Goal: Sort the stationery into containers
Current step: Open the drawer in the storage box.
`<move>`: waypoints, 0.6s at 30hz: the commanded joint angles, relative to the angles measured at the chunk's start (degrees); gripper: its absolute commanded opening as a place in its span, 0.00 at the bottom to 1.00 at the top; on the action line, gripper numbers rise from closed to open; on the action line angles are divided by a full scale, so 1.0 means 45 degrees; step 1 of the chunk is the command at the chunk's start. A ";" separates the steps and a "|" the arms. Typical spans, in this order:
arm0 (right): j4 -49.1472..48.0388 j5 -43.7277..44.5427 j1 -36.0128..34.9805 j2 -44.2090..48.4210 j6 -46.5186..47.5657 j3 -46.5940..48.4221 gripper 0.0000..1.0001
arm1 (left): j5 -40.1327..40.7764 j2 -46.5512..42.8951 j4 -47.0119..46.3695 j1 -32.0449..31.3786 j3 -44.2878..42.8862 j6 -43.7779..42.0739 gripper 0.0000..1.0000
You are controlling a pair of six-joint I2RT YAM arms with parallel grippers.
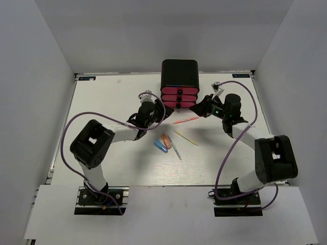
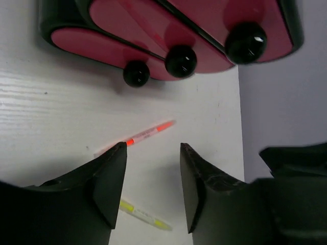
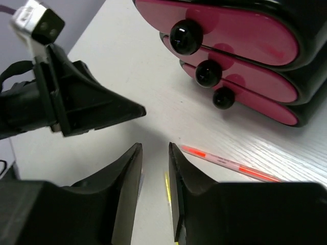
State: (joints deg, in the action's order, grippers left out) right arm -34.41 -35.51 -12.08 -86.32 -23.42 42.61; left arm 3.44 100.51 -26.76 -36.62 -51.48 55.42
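The containers are three pink drawers (image 1: 179, 98) with black knobs (image 2: 180, 60) in a black cabinet (image 1: 179, 75), all pushed in. A pink-orange pen (image 1: 185, 120) lies just in front of them, between my two grippers. My left gripper (image 1: 162, 110) hovers left of the drawers, open with a moderate gap and nothing between its fingers (image 2: 115, 173). My right gripper (image 1: 202, 107) hovers on the right, its jaws narrowly apart and empty. A yellow pen (image 1: 185, 138), an orange capsule (image 1: 166, 141), a blue capsule (image 1: 160, 147) and a grey-blue pen (image 1: 175, 149) lie nearer the bases.
White walls enclose the table (image 1: 112, 102) on three sides. The left gripper's camera end (image 3: 38, 23) shows close by in the right wrist view. In both wrist views the pink-orange pen (image 2: 148, 132) (image 3: 230, 163) and the yellow pen (image 2: 145, 216) (image 3: 167, 186) lie below the fingers.
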 commanded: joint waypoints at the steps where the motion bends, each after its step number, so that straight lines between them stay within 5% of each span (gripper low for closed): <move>1: 0.0713 0.0486 0.0241 0.0667 0.1102 -0.0211 0.34 | -0.0218 0.0728 -0.1533 0.0345 -0.0627 0.0983 0.57; 5: 0.0948 0.0547 0.0417 0.0882 0.1161 -0.0386 0.37 | -0.0472 0.1920 -0.1766 0.0462 -0.1895 0.1279 0.68; 18: 0.0909 0.0527 0.1003 0.0843 0.1298 -0.0543 0.39 | -0.0824 0.3933 -0.2529 0.0579 -0.3559 0.2079 0.68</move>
State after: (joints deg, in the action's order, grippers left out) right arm -29.43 -33.10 -8.23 -83.72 -18.81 40.32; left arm 0.82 117.99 -36.25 -34.09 -65.63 63.83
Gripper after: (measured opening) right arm 0.384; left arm 0.680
